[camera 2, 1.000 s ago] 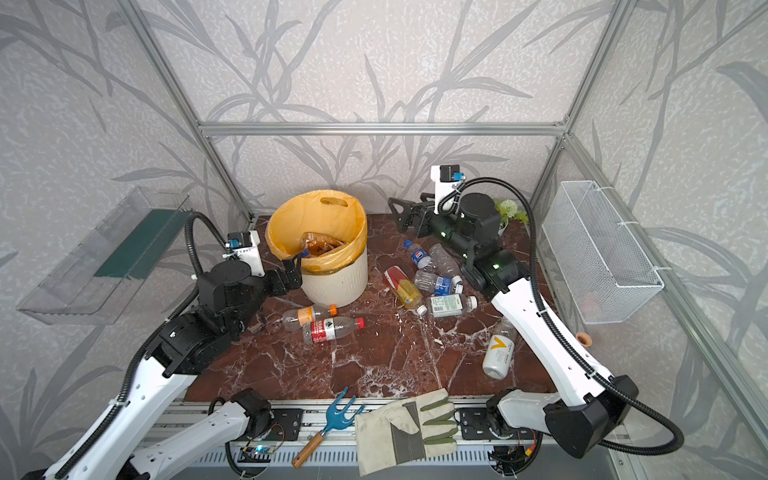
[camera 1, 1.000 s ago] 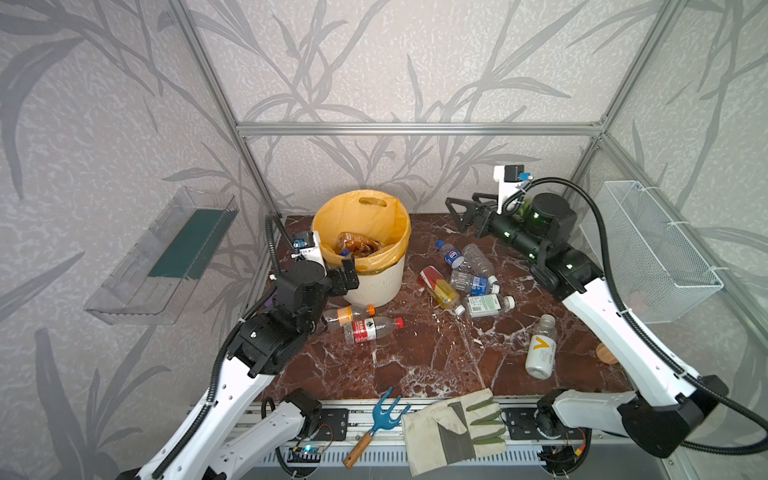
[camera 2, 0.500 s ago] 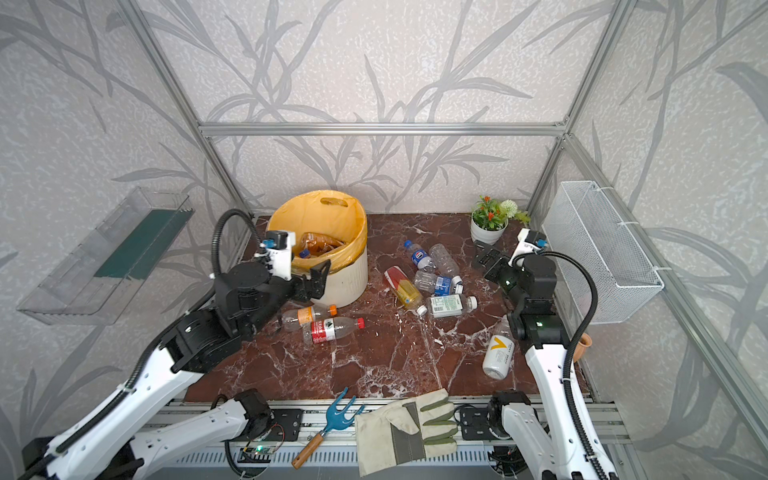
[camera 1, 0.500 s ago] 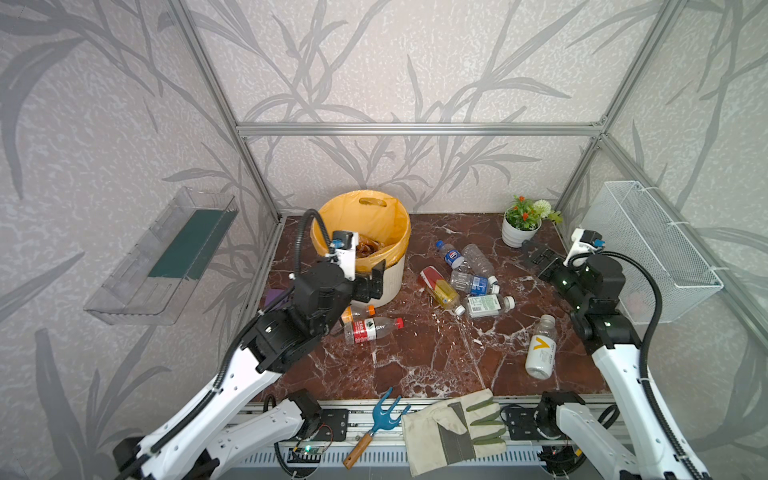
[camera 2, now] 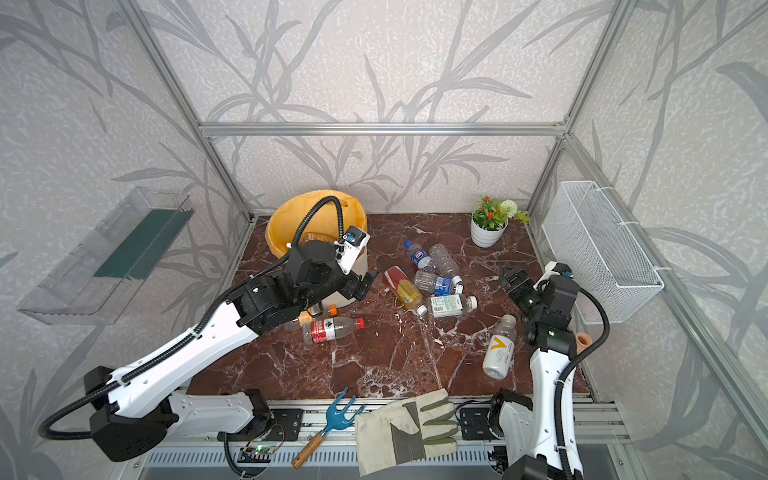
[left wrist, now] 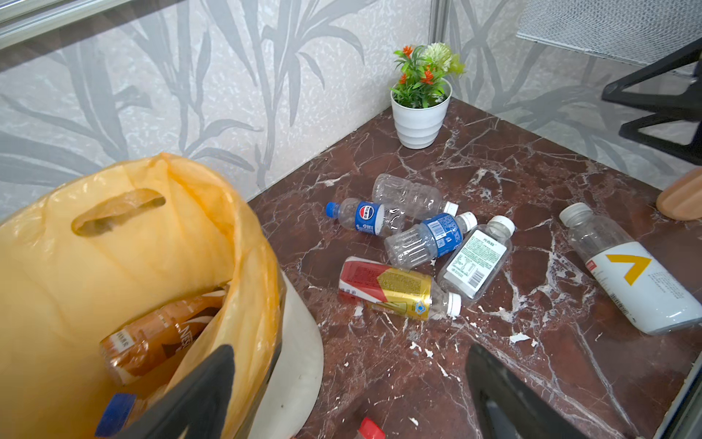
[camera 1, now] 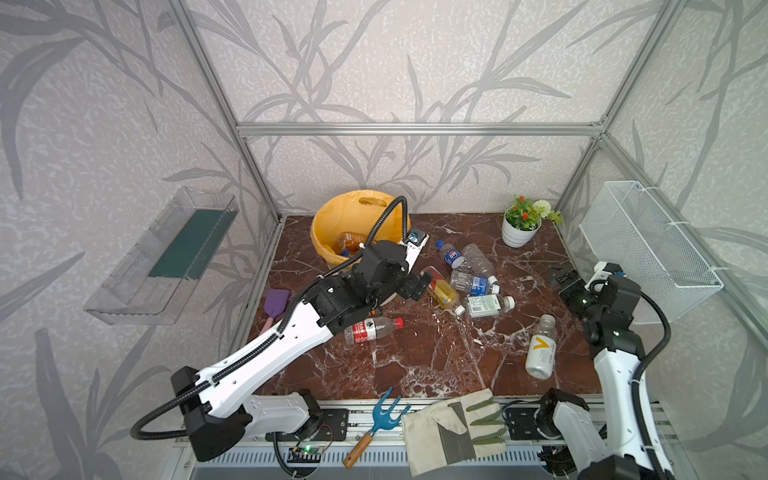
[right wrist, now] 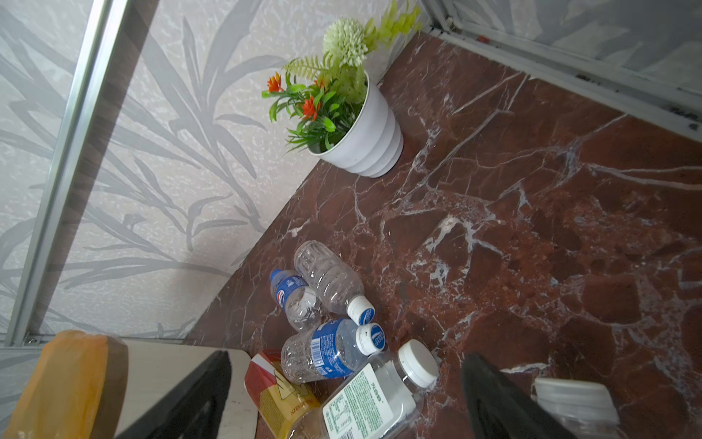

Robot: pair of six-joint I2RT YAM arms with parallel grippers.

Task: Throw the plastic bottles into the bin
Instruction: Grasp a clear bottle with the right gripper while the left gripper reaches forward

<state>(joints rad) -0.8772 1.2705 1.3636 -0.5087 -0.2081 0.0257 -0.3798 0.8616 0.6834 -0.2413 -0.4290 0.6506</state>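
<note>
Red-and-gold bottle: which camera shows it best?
Left wrist view: the red-and-gold bottle lies whole, unobstructed. Both top views show it small beside the left gripper. Right wrist view shows only part of its label.

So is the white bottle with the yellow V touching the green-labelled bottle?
Apart. The left wrist view shows bare marble tabletop between the white bottle and the green-labelled bottle.
</note>
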